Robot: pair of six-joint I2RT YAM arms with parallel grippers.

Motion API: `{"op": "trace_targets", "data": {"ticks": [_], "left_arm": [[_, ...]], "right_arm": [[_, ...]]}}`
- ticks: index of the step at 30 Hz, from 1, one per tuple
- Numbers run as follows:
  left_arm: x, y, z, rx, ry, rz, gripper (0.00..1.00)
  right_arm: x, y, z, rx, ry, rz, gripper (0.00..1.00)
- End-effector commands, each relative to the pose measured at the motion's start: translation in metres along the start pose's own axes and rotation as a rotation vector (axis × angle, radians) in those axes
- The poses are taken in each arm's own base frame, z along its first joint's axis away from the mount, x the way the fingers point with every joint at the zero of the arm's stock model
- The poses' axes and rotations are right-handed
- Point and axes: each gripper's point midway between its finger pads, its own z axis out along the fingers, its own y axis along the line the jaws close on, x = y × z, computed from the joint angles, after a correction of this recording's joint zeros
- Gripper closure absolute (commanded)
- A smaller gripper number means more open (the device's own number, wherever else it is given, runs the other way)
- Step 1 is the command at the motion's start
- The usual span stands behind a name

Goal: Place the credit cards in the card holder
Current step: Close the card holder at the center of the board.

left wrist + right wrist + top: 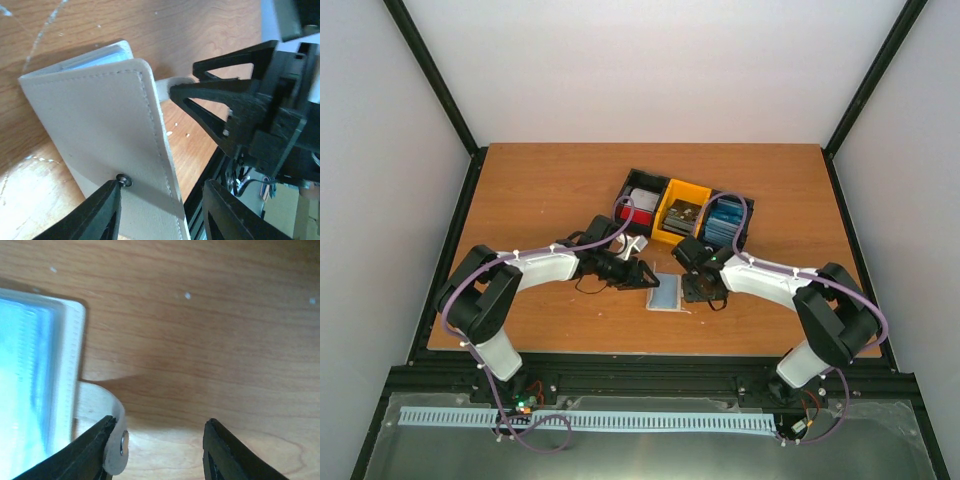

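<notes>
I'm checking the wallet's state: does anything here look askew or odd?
The card holder is not lying flat: its cover stands tilted up over a pale blue card, and its snap tab sticks out loose beside the right tool.

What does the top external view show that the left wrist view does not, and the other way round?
Only the top external view: the three-compartment tray holding silver-red, dark and blue cards, and both arms whole, with the left tool seen from outside.

Only the left wrist view: the wallet with its beige cover tilted up, its stitching and its snap stud.

Both: the wallet, the pale blue card inside it, the right tool close beside it, and the wooden table.
</notes>
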Motion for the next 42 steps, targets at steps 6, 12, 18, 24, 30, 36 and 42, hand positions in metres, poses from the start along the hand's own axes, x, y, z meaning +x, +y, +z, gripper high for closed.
{"op": "trace_targets", "data": {"ticks": [6, 12, 18, 24, 30, 36, 42], "left_arm": [[-0.006, -0.045, -0.003, 0.2, 0.026, 0.107, 0.45], [-0.01, -0.05, 0.001, 0.231, 0.029, 0.091, 0.48], [-0.011, -0.032, 0.022, 0.185, 0.057, 0.056, 0.6], [-0.017, -0.015, 0.034, 0.097, 0.047, 0.04, 0.69], [-0.014, 0.01, 0.047, -0.081, 0.073, -0.026, 0.81], [-0.008, 0.037, 0.051, -0.287, 0.088, -0.066, 0.83], [-0.005, 0.045, 0.051, -0.326, 0.098, -0.089, 0.85]], "right_arm": [[0.007, -0.01, 0.007, -0.058, 0.006, 0.084, 0.56], [-0.004, -0.008, 0.005, -0.142, -0.045, 0.12, 0.59], [-0.018, 0.009, 0.01, -0.273, -0.06, 0.106, 0.65], [-0.008, 0.019, 0.014, -0.348, -0.019, 0.112, 0.76], [-0.013, 0.023, 0.001, -0.386, -0.047, 0.114, 0.83], [-0.025, 0.031, -0.012, -0.439, -0.095, 0.093, 0.89], [-0.025, 0.053, -0.013, -0.554, -0.062, 0.065, 0.9]]}}
